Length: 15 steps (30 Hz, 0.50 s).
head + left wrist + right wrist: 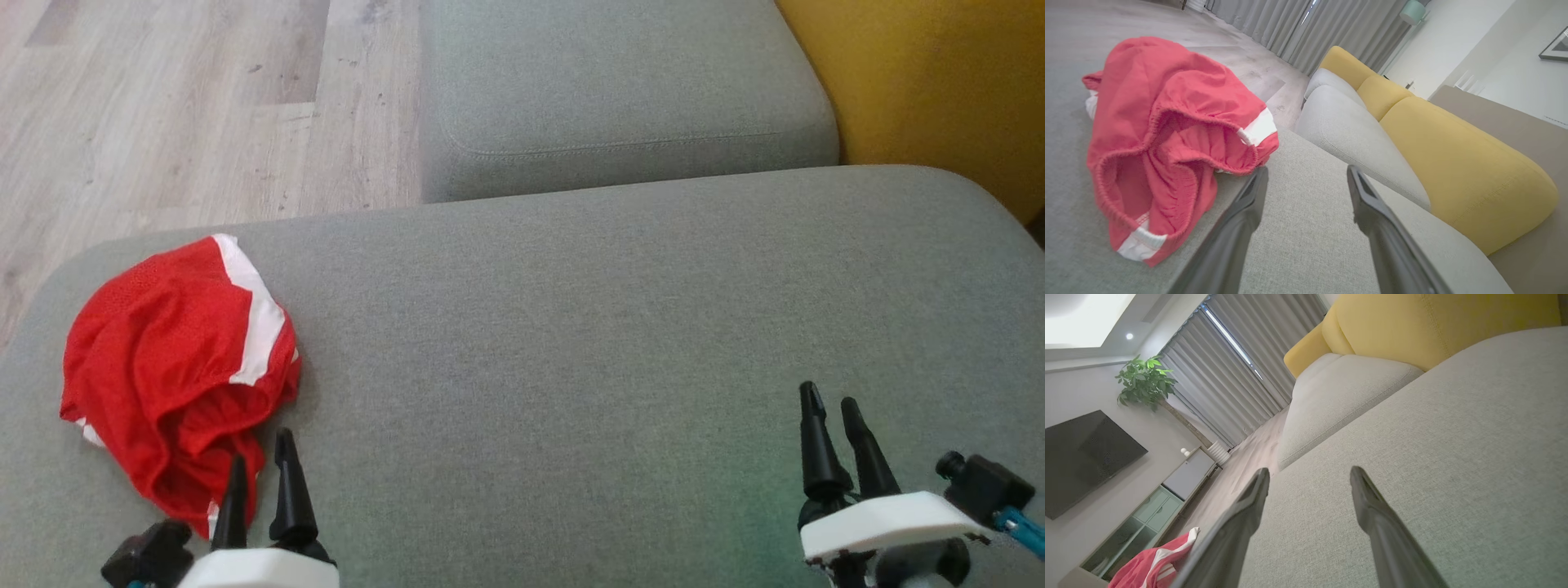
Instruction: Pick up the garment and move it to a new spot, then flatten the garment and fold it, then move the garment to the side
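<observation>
A pair of red shorts [175, 367] with white side stripes lies crumpled in a loose heap near the left end of the grey seat cushion [571, 327], close to its rounded far corner. In the left wrist view the red shorts [1167, 134] lie with the gathered elastic waistband gaping toward the camera, and a white stripe shows at both the upper and the lower fold. The left gripper [261, 453] sits at the near edge of the heap with its two dark fingers spread apart. In the head view one finger overlaps the red cloth, but whether it touches the fabric cannot be told. Seen along its own fingers, the left gripper [1306, 175] has grey upholstery showing between them, and the shorts lie just beside the left finger. The right gripper [829, 400] rests well apart from the garment, low over the right part of the same cushion. Its fingers are likewise parted, and the right gripper [1310, 473] frames bare grey fabric. A corner of the shorts [1153, 563] shows far off at that view's lower left. Beyond the seat lie a second grey cushion [612, 82], a yellow backrest [922, 82] and a pale wooden floor [163, 106]. Grey curtains [1229, 375], a potted plant [1145, 379] and a dark television [1081, 457] stand across the room.
</observation>
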Available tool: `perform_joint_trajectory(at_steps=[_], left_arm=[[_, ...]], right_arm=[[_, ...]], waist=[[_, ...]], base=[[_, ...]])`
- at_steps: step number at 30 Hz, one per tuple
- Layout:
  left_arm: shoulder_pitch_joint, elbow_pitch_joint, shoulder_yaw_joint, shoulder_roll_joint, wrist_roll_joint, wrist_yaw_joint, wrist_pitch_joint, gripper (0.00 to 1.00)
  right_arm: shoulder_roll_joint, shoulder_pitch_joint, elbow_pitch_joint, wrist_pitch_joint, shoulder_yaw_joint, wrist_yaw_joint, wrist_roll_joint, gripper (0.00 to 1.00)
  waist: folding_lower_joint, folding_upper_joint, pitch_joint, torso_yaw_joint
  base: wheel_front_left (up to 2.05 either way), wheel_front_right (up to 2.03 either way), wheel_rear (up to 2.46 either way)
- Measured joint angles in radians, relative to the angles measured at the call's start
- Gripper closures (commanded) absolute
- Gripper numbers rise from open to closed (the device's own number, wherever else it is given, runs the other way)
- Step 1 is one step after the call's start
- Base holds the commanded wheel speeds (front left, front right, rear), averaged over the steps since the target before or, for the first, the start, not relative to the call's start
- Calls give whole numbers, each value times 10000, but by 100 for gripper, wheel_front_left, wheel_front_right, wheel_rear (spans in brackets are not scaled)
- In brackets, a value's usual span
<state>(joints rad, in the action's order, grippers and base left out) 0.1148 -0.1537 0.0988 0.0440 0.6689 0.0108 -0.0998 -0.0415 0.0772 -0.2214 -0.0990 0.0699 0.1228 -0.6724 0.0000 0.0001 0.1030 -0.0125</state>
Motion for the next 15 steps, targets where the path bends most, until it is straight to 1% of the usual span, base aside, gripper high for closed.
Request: perform_joint_trajectory(at_steps=[8, 15], left_arm=[[130, 102, 215, 84, -924, -127, -199, 0], [186, 171, 372, 138, -1789, -334, -437, 0]], right_arm=[[0, 6, 96, -209, 228, 0, 934, 0], [0, 228, 138, -416, 508, 0, 1858, 0]], waist=[[0, 0, 75, -45], [0, 0, 190, -77]], base=[[0, 0, 0], [0, 0, 0]])
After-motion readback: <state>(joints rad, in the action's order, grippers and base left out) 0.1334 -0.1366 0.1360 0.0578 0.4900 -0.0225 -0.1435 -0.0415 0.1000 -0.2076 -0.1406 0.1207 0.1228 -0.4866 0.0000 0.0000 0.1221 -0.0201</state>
